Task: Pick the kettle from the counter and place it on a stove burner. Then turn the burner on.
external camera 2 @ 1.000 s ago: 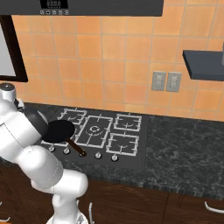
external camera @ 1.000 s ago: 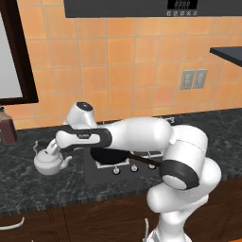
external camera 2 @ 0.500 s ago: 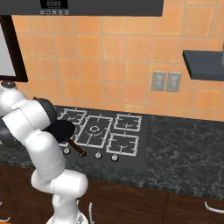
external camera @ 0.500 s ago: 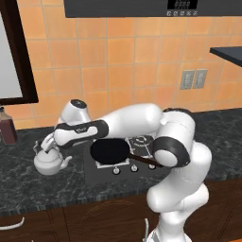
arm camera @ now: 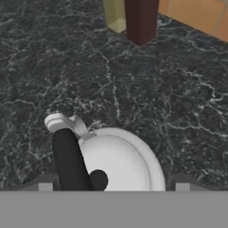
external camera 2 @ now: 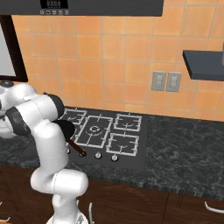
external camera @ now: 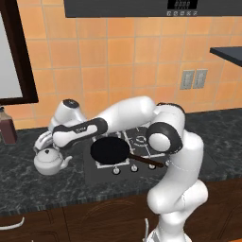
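The silvery-white kettle [external camera: 49, 161] stands upright on the dark marbled counter [external camera: 28, 189], left of the cooktop. My gripper [external camera: 46, 146] hovers right over it at the end of the arm, which is stretched far to the left. In the hand view the kettle's lid [arm camera: 119, 164] and dark arched handle [arm camera: 68, 161] lie close below. My gripper [arm camera: 113, 186] is open, one fingertip [arm camera: 45, 185] on each side of the kettle body. The front-right stove burner [external camera 2: 123, 144] is bare.
A black frying pan [external camera: 109, 150] sits on the cooktop's front-left burner, handle pointing right. A dark brown bottle [external camera: 7, 127] stands near the wall to the left of the kettle, seen in the hand view as the bottle [arm camera: 141, 20] beside a pale yellow object [arm camera: 115, 15]. Control knobs [external camera 2: 96, 155] line the cooktop's front.
The arm has swung further left and the hand has shifted left over the kettle. The fingers have drawn in slightly. Kettle and pan have not moved.
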Controlling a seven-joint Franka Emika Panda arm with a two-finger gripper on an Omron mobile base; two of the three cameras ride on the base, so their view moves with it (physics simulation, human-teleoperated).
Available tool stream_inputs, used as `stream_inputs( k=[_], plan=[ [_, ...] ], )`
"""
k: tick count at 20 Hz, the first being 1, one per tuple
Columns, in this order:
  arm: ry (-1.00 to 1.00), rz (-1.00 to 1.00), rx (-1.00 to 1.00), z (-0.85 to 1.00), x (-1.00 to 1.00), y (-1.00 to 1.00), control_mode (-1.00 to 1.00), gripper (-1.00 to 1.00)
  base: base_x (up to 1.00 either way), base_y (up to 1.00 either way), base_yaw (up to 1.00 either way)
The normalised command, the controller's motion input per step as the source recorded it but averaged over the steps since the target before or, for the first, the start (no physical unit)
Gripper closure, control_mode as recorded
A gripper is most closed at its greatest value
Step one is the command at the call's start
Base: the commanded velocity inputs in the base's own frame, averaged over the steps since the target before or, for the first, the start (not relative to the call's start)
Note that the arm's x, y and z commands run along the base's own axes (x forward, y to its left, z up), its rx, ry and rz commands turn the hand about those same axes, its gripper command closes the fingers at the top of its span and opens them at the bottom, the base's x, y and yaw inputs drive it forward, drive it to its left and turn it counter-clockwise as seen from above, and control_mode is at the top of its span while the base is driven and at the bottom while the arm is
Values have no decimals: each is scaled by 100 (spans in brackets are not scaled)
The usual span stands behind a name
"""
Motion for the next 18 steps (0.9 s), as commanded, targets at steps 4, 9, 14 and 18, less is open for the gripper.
stream_inputs(
  k=[4, 9, 14, 18],
  plan=[
    [0, -2, 0, 0, -6, 0, -100, 100, 0, 0, 0],
    [0, 0, 0, 0, 0, 0, -100, 100, 0, 0, 0],
    [-1, 0, 0, 11, -30, 0, -100, 100, 0, 0, 0],
    [-13, -2, 0, 62, -45, -6, -100, 100, 0, 0, 0]
  ],
)
